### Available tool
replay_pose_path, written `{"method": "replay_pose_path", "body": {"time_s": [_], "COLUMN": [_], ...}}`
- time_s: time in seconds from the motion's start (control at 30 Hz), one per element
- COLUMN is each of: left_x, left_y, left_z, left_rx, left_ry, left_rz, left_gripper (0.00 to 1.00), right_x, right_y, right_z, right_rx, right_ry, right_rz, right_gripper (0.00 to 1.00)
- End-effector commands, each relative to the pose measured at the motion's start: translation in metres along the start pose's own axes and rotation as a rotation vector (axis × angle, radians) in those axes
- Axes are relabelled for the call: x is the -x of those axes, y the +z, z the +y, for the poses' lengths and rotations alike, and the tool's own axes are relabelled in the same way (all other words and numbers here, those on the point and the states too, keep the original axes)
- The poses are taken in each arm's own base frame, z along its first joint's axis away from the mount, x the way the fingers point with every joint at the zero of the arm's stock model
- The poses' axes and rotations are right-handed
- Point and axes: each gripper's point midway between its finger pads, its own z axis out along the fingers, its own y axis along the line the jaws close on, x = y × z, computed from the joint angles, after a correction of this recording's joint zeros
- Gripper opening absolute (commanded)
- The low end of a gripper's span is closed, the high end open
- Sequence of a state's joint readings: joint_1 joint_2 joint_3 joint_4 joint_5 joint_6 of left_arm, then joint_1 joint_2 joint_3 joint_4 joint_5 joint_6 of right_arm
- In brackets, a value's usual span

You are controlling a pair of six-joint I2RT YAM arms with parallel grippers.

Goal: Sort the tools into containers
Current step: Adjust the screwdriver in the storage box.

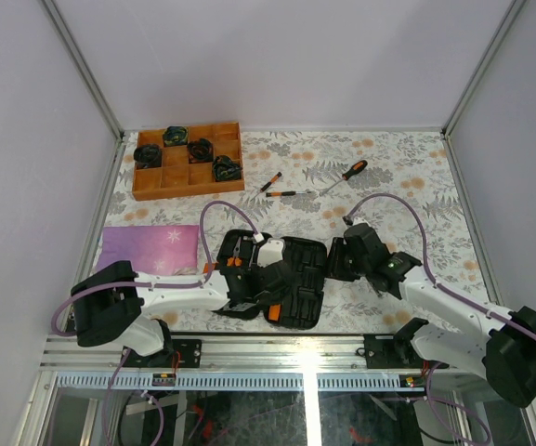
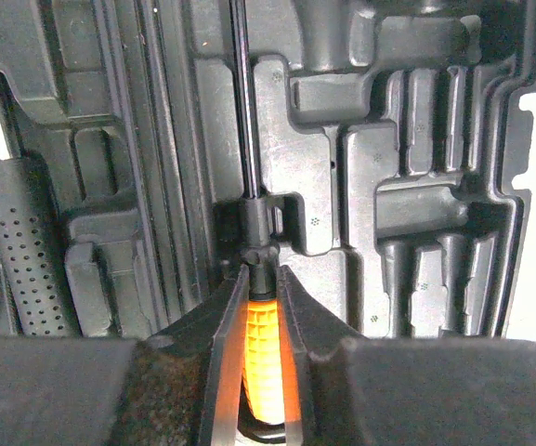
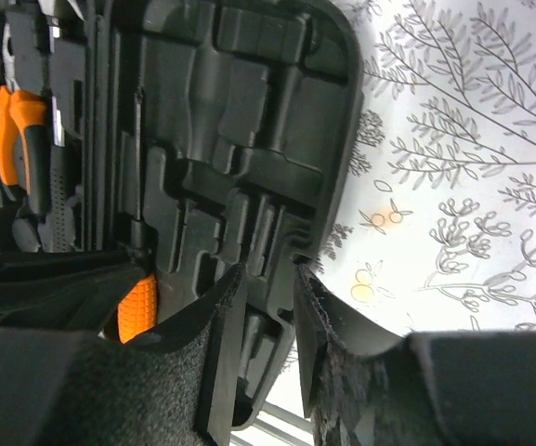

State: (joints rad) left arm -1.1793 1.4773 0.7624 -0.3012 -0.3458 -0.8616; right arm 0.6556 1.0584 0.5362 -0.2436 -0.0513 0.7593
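The left fingers (image 2: 214, 372) are clenching one orange screwdriver (image 2: 260, 344), the right fingers (image 3: 219, 372) are empty near the one tool case (image 1: 297, 288). Three screwdrivers (image 1: 269, 182) (image 1: 287, 193) (image 1: 346, 174) are lying outside.

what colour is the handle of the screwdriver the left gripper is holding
Orange, with a ribbed grip; the screwdriver handle shows best in the left wrist view.

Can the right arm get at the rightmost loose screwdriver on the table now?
Probably yes: the right claw is empty beside the tool case rim; open table lies between it and that screwdriver.
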Motion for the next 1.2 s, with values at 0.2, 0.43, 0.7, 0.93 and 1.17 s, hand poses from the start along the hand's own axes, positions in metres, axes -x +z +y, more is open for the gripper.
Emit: {"method": "replay_pose_path", "body": {"time_s": [0.2,0.43,0.7,0.93,1.17], "left_x": [-0.001,-0.006,-0.009,-0.009,-0.011], "left_y": [0.001,0.002,0.004,0.002,0.002], "left_z": [-0.002,0.004,0.006,0.006,0.006], "left_rx": [-0.001,0.003,0.001,-0.01,-0.014], "left_ry": [0.001,-0.014,-0.022,-0.036,-0.038], "left_rz": [-0.005,-0.001,0.002,-0.007,-0.003], "left_gripper": [0.14,0.14,0.14,0.14,0.14], "right_x": [0.036,0.044,0.045,0.043,0.038], "right_y": [0.005,0.022,0.048,0.062,0.071], "right_z": [0.058,0.086,0.098,0.099,0.103], "right_rx": [0.178,0.192,0.142,0.126,0.147], "right_ry": [0.022,0.009,0.021,0.048,0.057], "right_rz": [-0.053,-0.056,-0.052,-0.04,-0.015], "right_gripper": [0.3,0.28,0.23,0.18,0.18]}}
